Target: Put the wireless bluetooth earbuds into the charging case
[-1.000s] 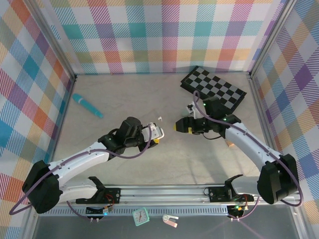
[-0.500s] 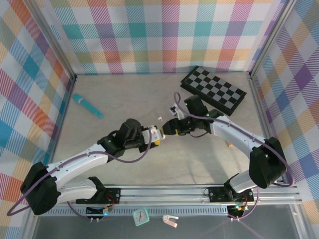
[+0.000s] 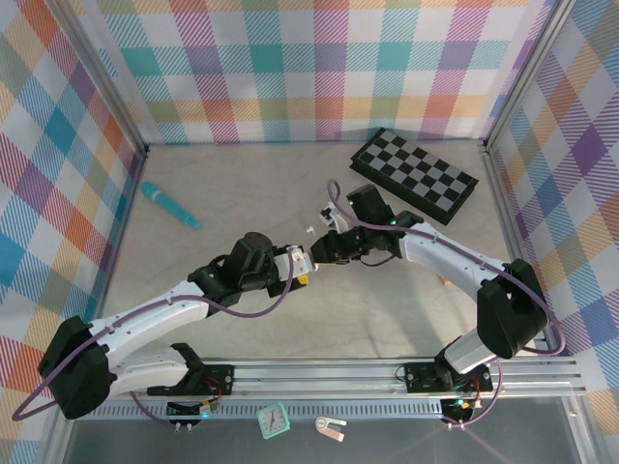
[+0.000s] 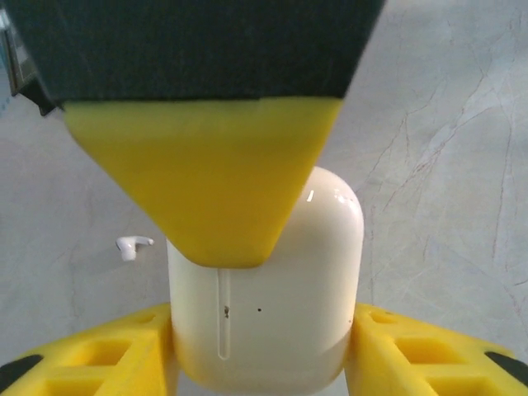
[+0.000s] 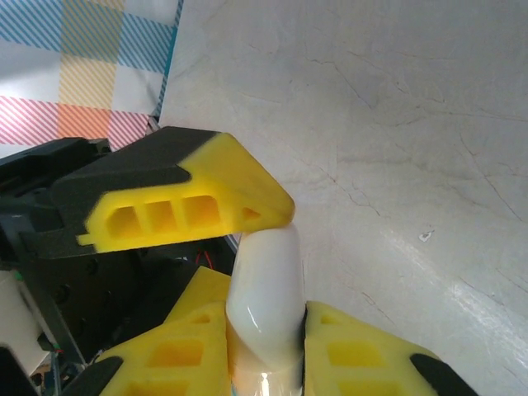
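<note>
A white pebble-shaped charging case (image 4: pixel 272 280) hangs above the table's middle, lid closed, between the two arms. My left gripper (image 4: pixel 264 318) has a yellow finger against each narrow side of it. My right gripper (image 5: pixel 264 318) is shut on the flat faces of the case (image 5: pixel 264 280), and one of its fingers (image 4: pixel 206 181) lies over the case's front. In the top view the two grippers meet at the case (image 3: pixel 300 259), the left gripper (image 3: pixel 298 266) from the left and the right gripper (image 3: pixel 319 251) from the right. One tiny white earbud (image 4: pixel 132 245) lies on the table behind them (image 3: pixel 309 230).
A black-and-white chequered board (image 3: pixel 414 176) lies at the back right. A teal pen (image 3: pixel 170 205) rests near the left wall. A small clock (image 3: pixel 274 420) and a tag (image 3: pixel 331 428) sit on the rail in front. Patterned walls close in three sides.
My right arm has swung left to the left gripper and its jaws have closed onto the case. The left arm has stayed almost in place, holding the case.
</note>
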